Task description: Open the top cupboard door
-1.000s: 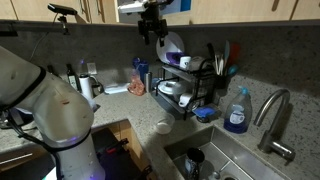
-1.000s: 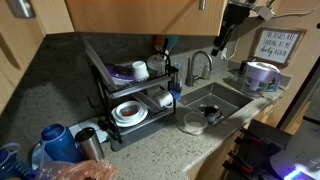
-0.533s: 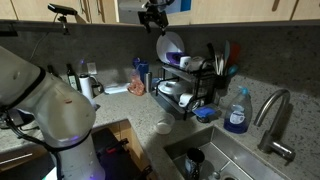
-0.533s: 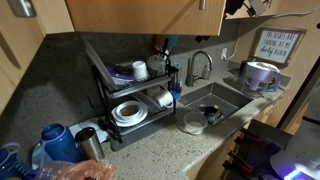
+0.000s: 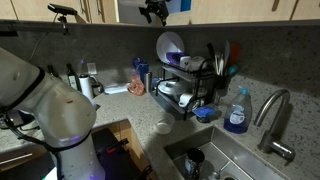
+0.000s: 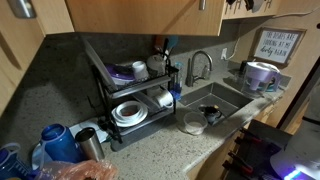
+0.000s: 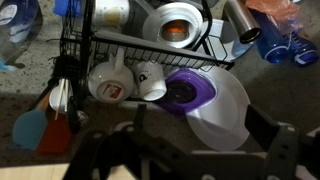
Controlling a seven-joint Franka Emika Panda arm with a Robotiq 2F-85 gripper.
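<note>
Top cupboard door: above the worktop's back edge, over the dish rack; appears shut.
Tool: high beside the door's lower edge, jaws spread, holding nothing.
Done: approach, seemingly.
Left: grip handle, pull open.

Open air lies between the upper cupboards and the dish rack, whose upright plate and utensils rise from the counter.

arm reaching high | gripper at top edge | fingers apart, empty
</note>
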